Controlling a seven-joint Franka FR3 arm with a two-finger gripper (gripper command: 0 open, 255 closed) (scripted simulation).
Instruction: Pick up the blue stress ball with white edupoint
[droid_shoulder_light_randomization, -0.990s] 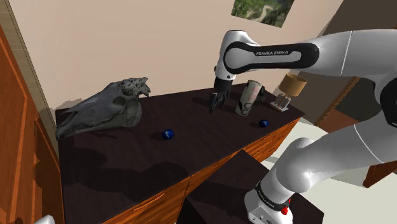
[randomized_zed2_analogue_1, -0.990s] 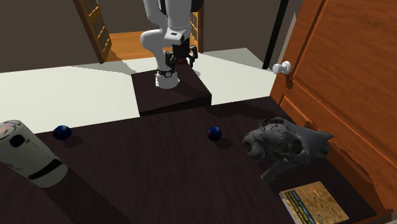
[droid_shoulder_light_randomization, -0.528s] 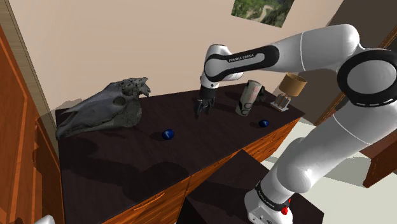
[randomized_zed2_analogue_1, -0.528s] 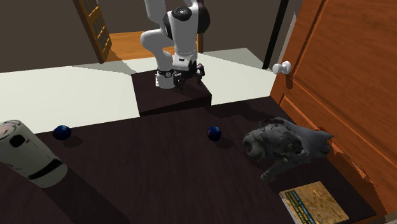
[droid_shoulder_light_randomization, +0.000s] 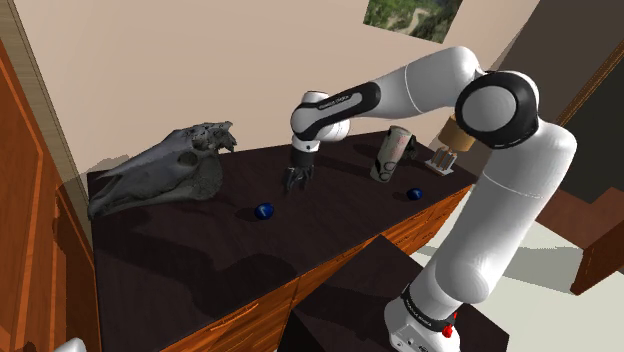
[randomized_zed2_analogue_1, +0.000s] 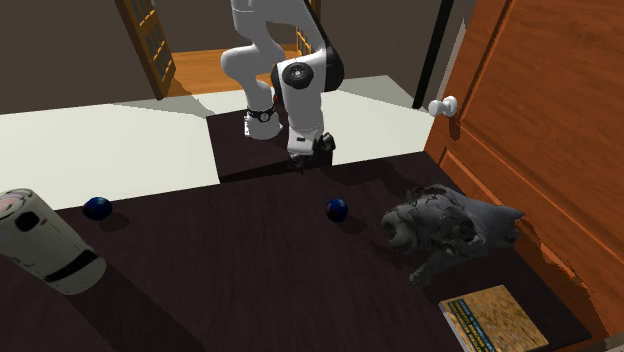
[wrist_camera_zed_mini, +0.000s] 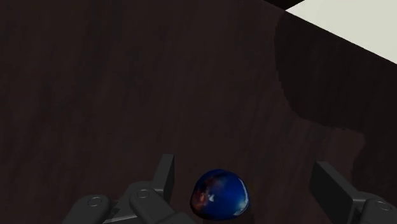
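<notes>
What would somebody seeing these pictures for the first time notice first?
The big grey animal skull at the shoulder view's left end of the dark tabletop grabs the eye first. Next comes the white arm stretching over that top, its black tool open and hanging close to a small glossy blue ball near the middle.

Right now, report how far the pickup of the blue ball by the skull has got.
Done: the gripper hangs over the table beside the blue ball near the skull. In hand: alignment; the wrist view shows the ball between open fingers that do not touch it. Left: lower, close and lift; the ball rests on the table.
</notes>
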